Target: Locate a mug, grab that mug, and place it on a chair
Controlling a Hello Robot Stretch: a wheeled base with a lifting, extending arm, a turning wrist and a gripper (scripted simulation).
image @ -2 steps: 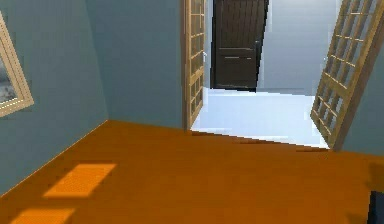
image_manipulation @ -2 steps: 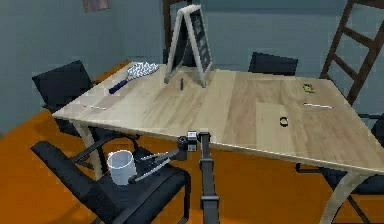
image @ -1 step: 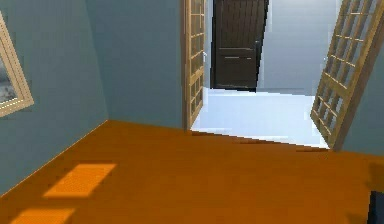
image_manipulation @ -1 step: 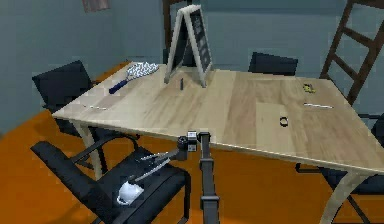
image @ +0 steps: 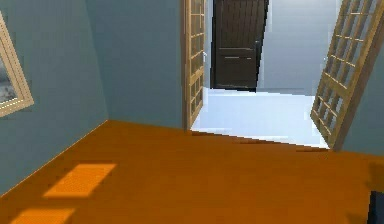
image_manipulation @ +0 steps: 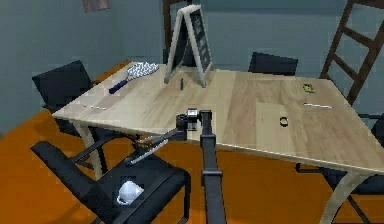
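Observation:
A white mug [image_manipulation: 128, 192] sits on the seat of a black chair [image_manipulation: 150, 180] at the near left corner of the table, in the arm side view. My arm [image_manipulation: 208, 160] rises from the bottom edge to the table's front edge. The gripper [image_manipulation: 138, 157] reaches left from it, a little above the chair seat and the mug. The chair and a table leg lie behind its far end, so I cannot tell whether it holds anything.
The light wooden table [image_manipulation: 240, 105] carries an A-frame board [image_manipulation: 190, 40], a patterned thing with a blue handle [image_manipulation: 143, 70] and small dark items [image_manipulation: 285, 122]. More black chairs [image_manipulation: 65, 85] [image_manipulation: 272, 63] surround it. In the forward view, open glazed doors [image: 195, 60] lead off the orange floor [image: 200, 175] to a white-floored room.

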